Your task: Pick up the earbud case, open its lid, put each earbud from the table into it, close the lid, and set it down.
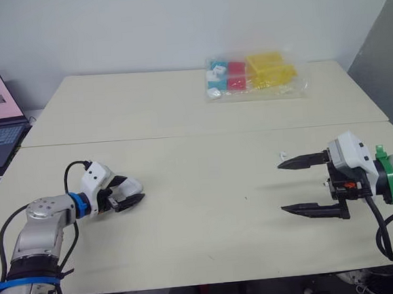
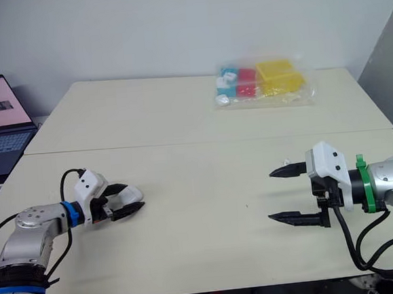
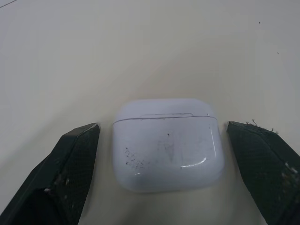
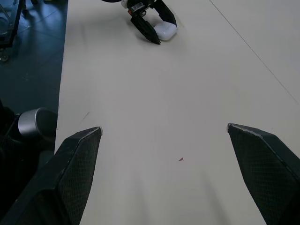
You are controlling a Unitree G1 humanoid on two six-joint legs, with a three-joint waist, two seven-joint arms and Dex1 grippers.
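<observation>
Earbud case (image 3: 166, 143) lies lid-shut on the table (image 1: 211, 241) between the spread fingers of my left gripper (image 1: 129, 192), with a gap on either side, so nothing is pinched yet. My right gripper (image 1: 281, 188) hangs spread wide and empty, well apart from the case. A small white speck (image 1: 283, 155) just beside one of its fingertips may be an earbud. By my reading, every step remains: lifting, opening, loading, closing, setting down.

Left tool (image 1: 136, 192) low, fully open, aimed inward. Right tool (image 1: 282, 188) level, spread wide, aimed inward, wrist straight.
</observation>
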